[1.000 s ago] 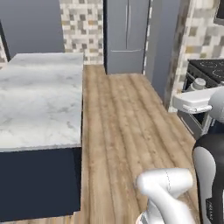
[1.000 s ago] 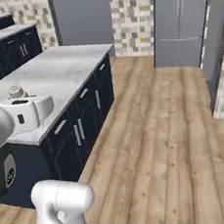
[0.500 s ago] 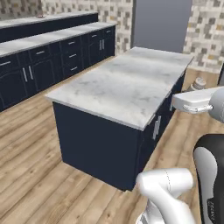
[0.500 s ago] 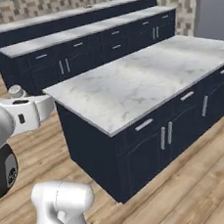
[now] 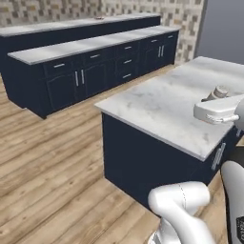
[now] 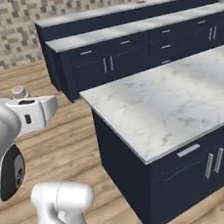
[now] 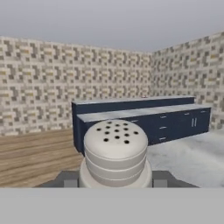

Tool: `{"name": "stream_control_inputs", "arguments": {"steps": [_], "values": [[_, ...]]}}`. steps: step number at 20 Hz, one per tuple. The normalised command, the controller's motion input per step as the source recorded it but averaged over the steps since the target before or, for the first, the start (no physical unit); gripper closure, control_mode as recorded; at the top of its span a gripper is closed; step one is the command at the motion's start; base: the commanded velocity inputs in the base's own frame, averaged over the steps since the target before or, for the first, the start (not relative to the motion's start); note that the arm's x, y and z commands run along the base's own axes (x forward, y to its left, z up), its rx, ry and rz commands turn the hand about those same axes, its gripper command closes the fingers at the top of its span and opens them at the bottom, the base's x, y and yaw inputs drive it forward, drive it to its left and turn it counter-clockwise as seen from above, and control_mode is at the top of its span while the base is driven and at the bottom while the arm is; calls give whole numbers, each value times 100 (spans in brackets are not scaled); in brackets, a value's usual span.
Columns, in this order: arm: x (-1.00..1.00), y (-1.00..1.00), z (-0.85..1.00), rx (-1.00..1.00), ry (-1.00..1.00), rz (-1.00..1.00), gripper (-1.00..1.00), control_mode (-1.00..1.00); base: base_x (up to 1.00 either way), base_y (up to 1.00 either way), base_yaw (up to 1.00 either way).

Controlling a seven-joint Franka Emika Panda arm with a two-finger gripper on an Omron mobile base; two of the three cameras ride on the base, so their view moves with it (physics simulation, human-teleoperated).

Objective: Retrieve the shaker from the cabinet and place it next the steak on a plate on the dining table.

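End effector (image 7: 114, 183) apparently clamps shaker (image 7: 115, 153) near marble island (image 5: 167, 102)

The shaker (image 7: 115, 153) shows its perforated cap and upper body in the hand view; its lower part is cut off at the bottom, and the fingers beside it are mostly hidden, so their hold cannot be seen directly. In the left base view just the cap of the shaker (image 5: 220, 91) peeks above the white hand; likewise in the right base view (image 6: 18, 91). The marble surface (image 5: 181, 102) runs off the right edge. A tiny object on the far counter (image 5: 99, 17) is too small to tell.
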Motion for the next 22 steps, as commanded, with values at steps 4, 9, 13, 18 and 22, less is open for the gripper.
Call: {"name": "stream_control_inputs", "arguments": {"steps": [4,9,13,18,22], "values": [[0,0,0,0,0,0,100,100,100,41,0],[0,0,0,0,0,0,100,100,100,67,-1],[0,0,0,0,0,0,100,100,85,100,-7],[0,0,0,0,0,0,100,100,76,100,-9],[0,0,0,0,0,0,100,100,86,100,-9]]}}
